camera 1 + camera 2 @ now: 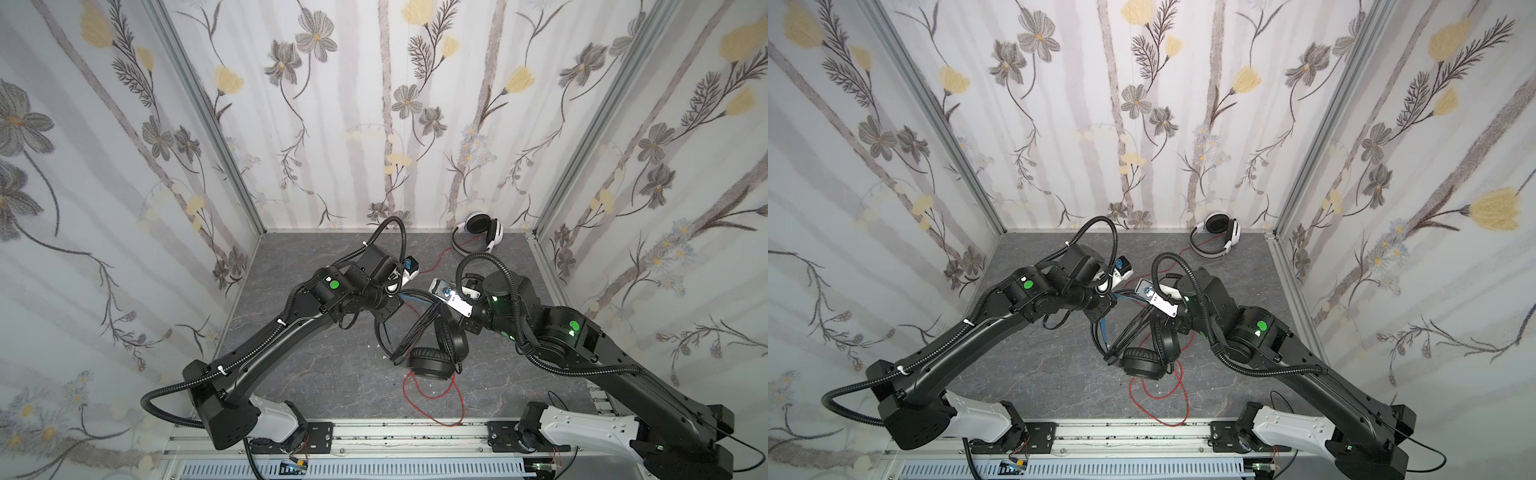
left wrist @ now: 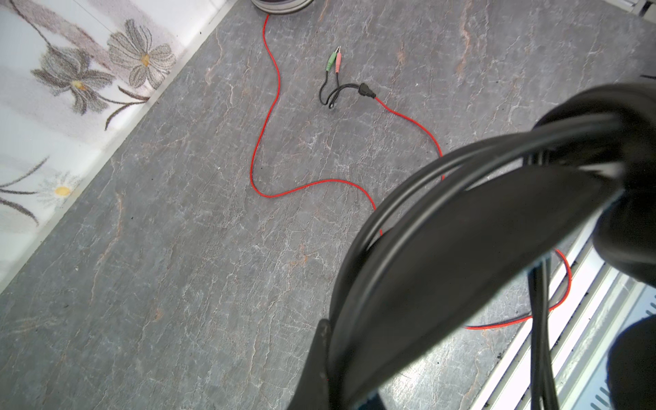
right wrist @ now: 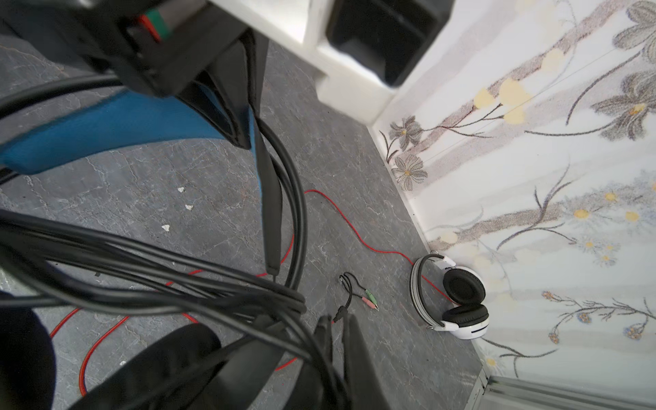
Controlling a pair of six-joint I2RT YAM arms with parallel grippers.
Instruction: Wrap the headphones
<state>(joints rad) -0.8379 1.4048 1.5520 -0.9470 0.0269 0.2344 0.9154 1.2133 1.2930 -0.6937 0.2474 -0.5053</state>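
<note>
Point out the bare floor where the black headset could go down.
Bare: the front strip between left arm and red cable; the far right strip between white headset and side wall. Crowded: the middle, under black headset, black cable and red loops.

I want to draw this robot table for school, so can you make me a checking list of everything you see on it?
Surface: grey stone-look tabletop.
Job's things: black headphones mid-table; white headphones by the back wall, not held.
Clutter: a few small white specks.
Grippers: left gripper shut on the black headphones' headband; right gripper shut on the black cable.
Cables: black cable stretched in several strands from the black headphones up to the right gripper; red cable loose, looping over the table, ending in green and pink plugs.
Surroundings: flowered walls on three sides; metal rail in front.
</note>
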